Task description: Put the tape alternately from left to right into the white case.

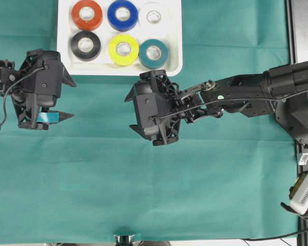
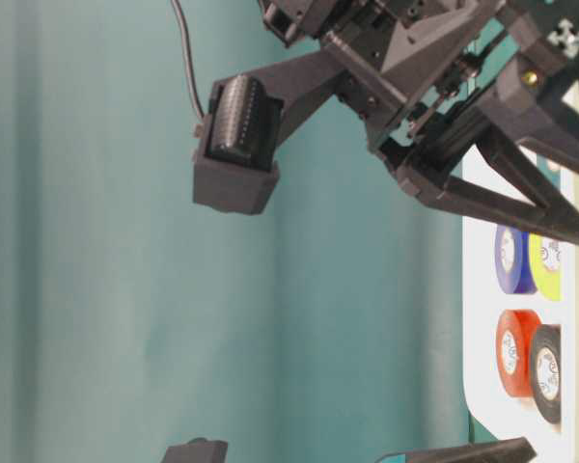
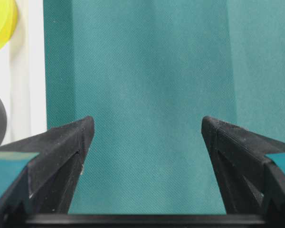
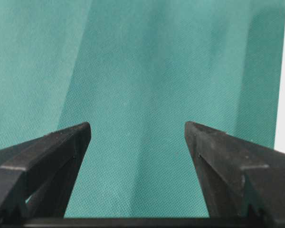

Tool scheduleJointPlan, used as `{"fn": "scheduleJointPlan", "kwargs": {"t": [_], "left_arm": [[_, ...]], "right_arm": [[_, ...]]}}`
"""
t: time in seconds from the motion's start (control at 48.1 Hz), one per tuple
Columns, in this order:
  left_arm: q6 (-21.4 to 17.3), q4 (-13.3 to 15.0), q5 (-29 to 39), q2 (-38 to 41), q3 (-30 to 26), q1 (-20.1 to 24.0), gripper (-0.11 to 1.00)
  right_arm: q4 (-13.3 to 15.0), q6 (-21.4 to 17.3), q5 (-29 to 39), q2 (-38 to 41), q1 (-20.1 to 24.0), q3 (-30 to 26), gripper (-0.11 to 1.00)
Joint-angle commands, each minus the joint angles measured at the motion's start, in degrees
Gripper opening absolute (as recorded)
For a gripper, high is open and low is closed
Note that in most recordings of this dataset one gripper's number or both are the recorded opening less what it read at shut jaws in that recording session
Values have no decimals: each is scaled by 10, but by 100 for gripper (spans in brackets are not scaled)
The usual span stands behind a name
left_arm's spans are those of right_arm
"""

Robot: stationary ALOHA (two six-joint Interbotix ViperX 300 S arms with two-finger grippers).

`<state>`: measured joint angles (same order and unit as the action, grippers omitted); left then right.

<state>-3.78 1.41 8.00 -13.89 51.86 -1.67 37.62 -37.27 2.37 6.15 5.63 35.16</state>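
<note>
The white case (image 1: 177,31) lies at the top middle of the green cloth. Six tape rolls sit in it in two rows: red-orange (image 1: 87,14), blue (image 1: 122,14) and white (image 1: 153,16) at the back, black (image 1: 85,45), yellow (image 1: 123,49) and teal (image 1: 153,53) in front. My left gripper (image 1: 72,100) hovers left of the case, open and empty, its tips (image 3: 147,126) over bare cloth. Just below the case's front rim is my right gripper (image 1: 129,114), also open and empty (image 4: 137,128). The case rim (image 3: 31,71) shows at the left of the left wrist view.
A green cloth (image 1: 143,195) covers the table. The right arm (image 1: 246,95) reaches in from the right. A grey panel (image 1: 304,25) and a white ribbed object (image 1: 306,190) stand at the right edge. The cloth's front edge (image 1: 66,242) runs along the bottom.
</note>
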Motion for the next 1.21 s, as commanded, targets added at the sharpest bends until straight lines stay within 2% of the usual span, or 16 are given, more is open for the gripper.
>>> {"fn": "scheduleJointPlan", "kwargs": {"t": [0.0, 0.457, 1.185], "left_arm": [[0, 1, -11, -8, -5, -3, 100], [0, 1, -11, -48, 14, -4, 100], [1, 1, -30, -183, 103, -4, 100]], "right_arm": [[2, -2, -4, -18, 2, -3, 90], [2, -1, 3, -49, 2, 11, 90], [-3, -4, 3, -127, -1, 69, 90]]}}
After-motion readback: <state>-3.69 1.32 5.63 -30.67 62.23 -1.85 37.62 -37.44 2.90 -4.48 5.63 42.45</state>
